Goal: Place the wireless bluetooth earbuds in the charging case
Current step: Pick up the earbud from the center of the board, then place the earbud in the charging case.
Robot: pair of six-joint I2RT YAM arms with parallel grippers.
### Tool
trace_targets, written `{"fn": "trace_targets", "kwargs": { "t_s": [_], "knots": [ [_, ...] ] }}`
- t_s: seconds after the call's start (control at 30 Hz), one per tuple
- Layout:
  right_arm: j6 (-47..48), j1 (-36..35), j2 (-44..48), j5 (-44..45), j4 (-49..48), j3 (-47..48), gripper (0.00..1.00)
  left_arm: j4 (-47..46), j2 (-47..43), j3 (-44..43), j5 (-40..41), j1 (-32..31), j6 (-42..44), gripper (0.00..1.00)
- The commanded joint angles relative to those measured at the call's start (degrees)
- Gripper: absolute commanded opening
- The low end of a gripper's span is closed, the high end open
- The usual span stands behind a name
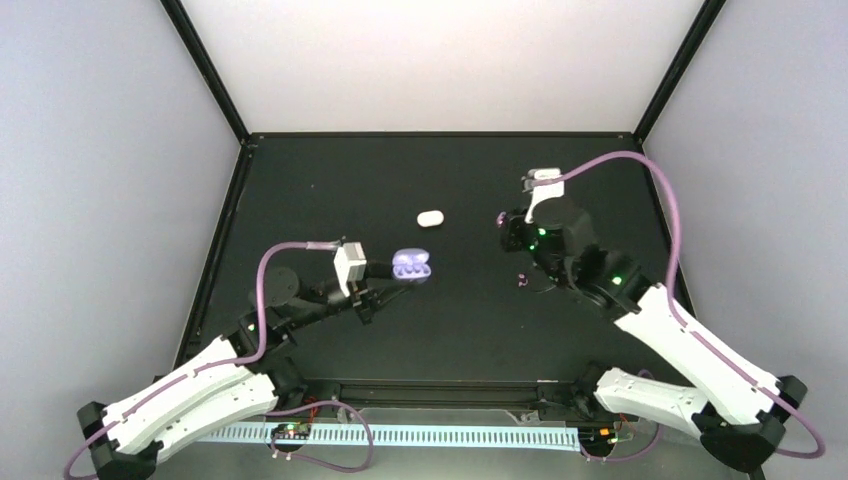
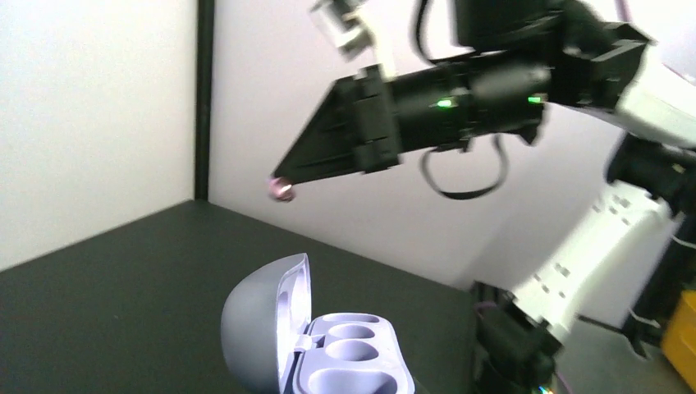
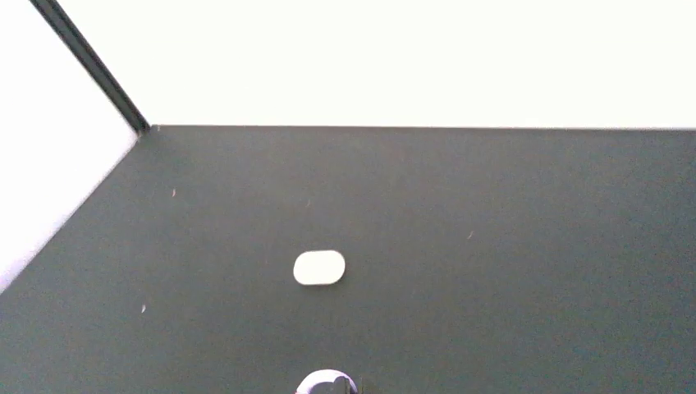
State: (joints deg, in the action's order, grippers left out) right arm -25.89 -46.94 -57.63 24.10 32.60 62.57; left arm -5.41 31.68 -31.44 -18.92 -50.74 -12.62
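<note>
1. Purple charging case [image 1: 412, 265], lid raised, is being gripped by the left gripper [image 1: 397, 277].
2. One purple earbud [image 2: 283, 192] is being pinched above the table [image 1: 330, 190] by the right gripper [image 2: 285, 182].
3. A shut white case [image 1: 430, 218] is being left lying farther back.

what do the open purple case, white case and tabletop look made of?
Purple case: likely moulded plastic, satin; soft sheen on the lid, smooth formed wells.
White case: probably plastic too, smooth, uniform; gloss too small to tell.
Tabletop: dark matte surface, no reflections; material unclear.
</note>
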Motion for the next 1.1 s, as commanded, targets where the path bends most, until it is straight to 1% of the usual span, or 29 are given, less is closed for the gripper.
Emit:
{"fn": "trace_targets", "kwargs": {
  "t_s": [0.0,0.17,0.33,0.5,0.6,0.7,0.77,0.93,1.07],
  "knots": [
    [7.53,-0.41,2.95,8.71,3.25,6.46,0.01,-11.67,8.23,-7.57,6.52,-0.28,1.75,0.02],
    [14.47,-0.42,3.63,10.68,5.04,13.96,0.01,-17.13,20.05,-16.46,5.35,-0.18,3.19,0.02],
    [19.23,-0.44,4.49,12.37,5.13,19.4,0.01,-25.58,29.48,-21.92,5.08,-0.16,2.84,0.02],
    [21.07,-5.11,2.05,13.75,4.8,25.75,0.01,-29.78,36.82,-27.1,4.59,-0.06,2.25,0.02],
    [24.4,-8.86,0.95,14.66,2.4,27.12,0.01,-31.21,38.37,-28.6,3.95,-0.06,2.5,0.01],
    [29.71,-13.31,1.93,15.26,-3.75,24.42,0.01,-32.45,37.94,-27.62,3.75,-0.06,3.77,0.01],
    [32.53,-15.36,2.82,14.15,-7.96,21.64,0.01,-33.03,36.9,-26.07,4.1,-0.06,4.74,0.02],
    [38.61,-18.21,7.69,10.62,-22.41,11.41,0.01,-34.58,33.11,-21.21,4.86,-0.06,7.25,0.02],
    [43.97,-20.14,10.25,11.06,-33.1,4.77,0.01,-34.14,30.25,-18.65,6.48,-0.06,9.42,0.02]
  ]
}}
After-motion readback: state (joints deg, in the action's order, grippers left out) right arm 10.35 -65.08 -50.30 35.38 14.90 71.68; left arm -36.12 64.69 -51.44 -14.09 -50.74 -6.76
